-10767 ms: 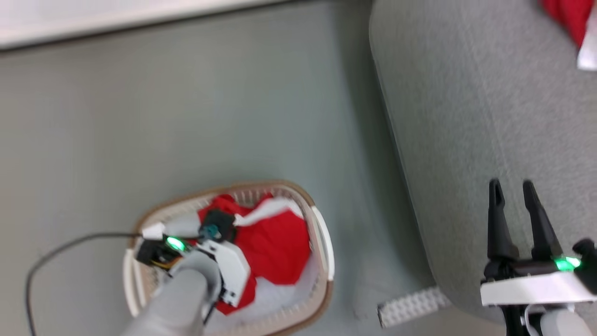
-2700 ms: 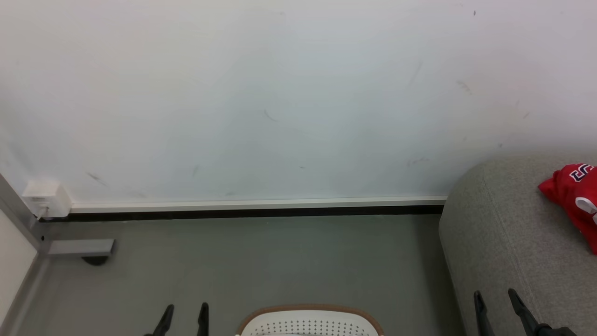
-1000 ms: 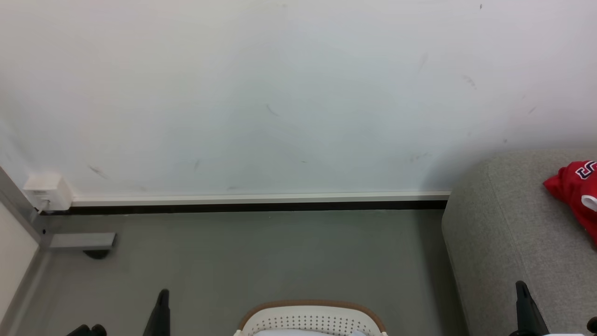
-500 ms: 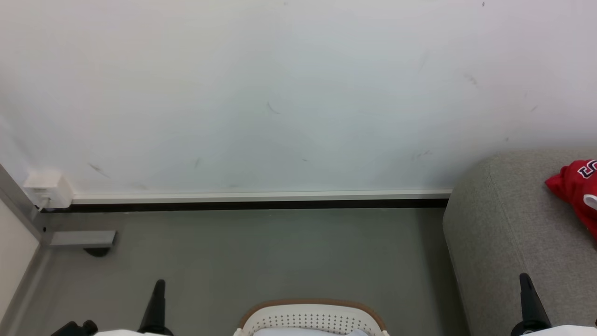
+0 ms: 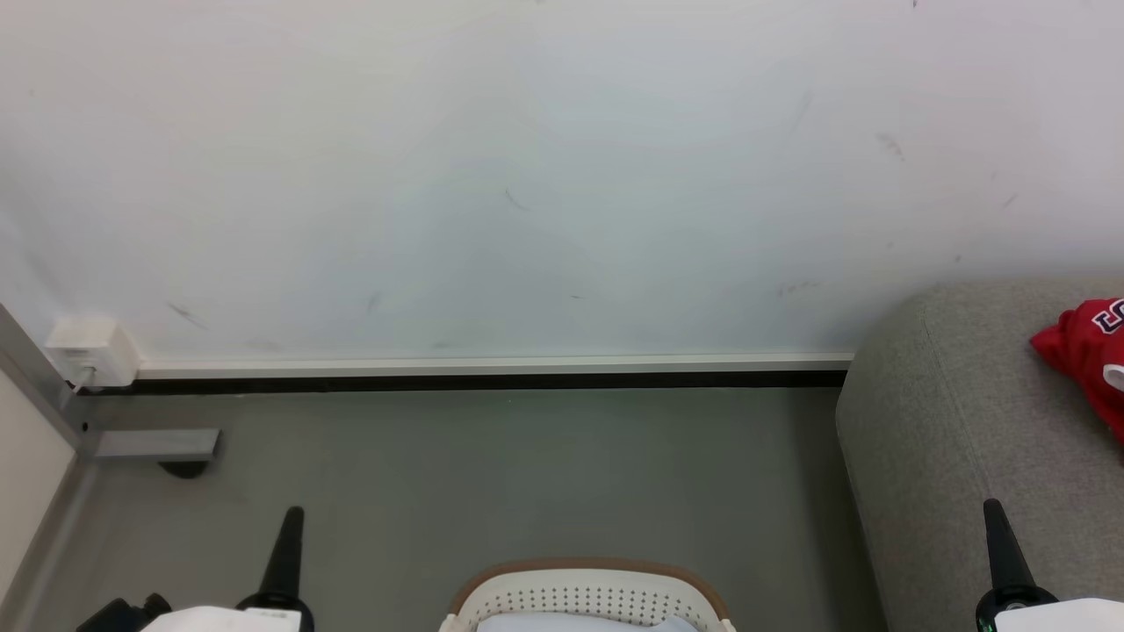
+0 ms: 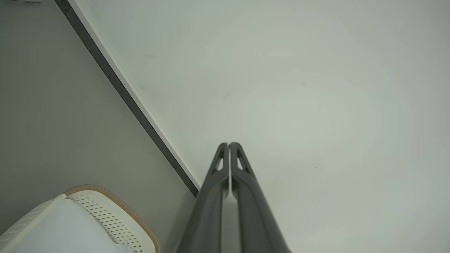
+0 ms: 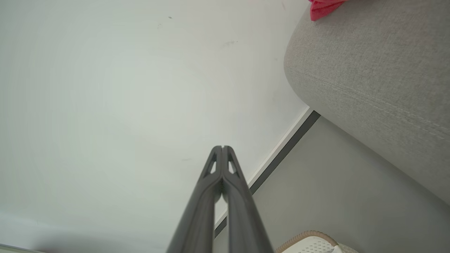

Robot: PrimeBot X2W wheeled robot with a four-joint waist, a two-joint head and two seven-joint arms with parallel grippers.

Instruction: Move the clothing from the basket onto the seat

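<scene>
The left pincer (image 6: 229, 146) and right pincer (image 7: 222, 148) sit higher than before, both pressed together, above grey floor (image 5: 527, 465) by a white wall (image 5: 527, 175); clothing (image 5: 1084, 351) lies on the seat (image 5: 948, 421), the basket (image 5: 588, 569) nearby.

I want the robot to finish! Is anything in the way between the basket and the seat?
Nothing visible. Just grey floor lies between the basket and the seat on its right.
</scene>
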